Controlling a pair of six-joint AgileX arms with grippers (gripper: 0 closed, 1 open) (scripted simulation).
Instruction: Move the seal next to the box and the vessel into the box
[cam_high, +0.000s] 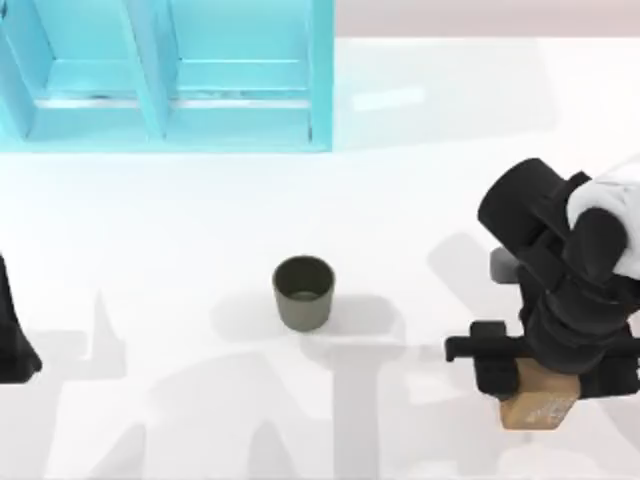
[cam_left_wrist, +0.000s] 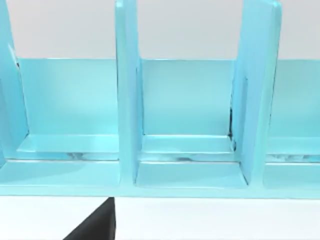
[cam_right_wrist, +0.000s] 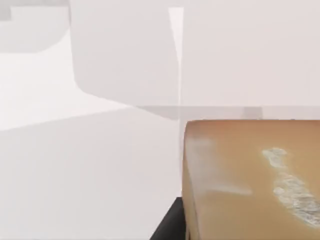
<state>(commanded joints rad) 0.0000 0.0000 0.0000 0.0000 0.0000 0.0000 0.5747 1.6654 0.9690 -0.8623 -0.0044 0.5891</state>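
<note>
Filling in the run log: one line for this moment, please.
right gripper: on seal, table's right | left arm: parked, left edge | cup: upright, mid-table, untouched | box: rear left

White surface (cam_high: 200, 200), smooth, carrying soft grey shadows of the arms across its lower half.

Box (cam_high: 165, 75): light blue, open-topped, split by upright dividers into compartments, sitting on the surface at about 11 o'clock, reaching the top view's upper edge. Left wrist view shows the same box (cam_left_wrist: 185, 150) with its floor bare in the compartments seen.

Vessel (cam_high: 303, 292): dark olive-grey cup, upright, mouth up, near the centre, slightly toward 6 o'clock, well apart from the box.

Seal (cam_high: 540, 398): tan wooden block at about 4 o'clock, partly covered from above. Right wrist view shows a whitish mark on one face of the seal (cam_right_wrist: 250, 185). Cannot tell whether it rests fully on the surface.
</note>
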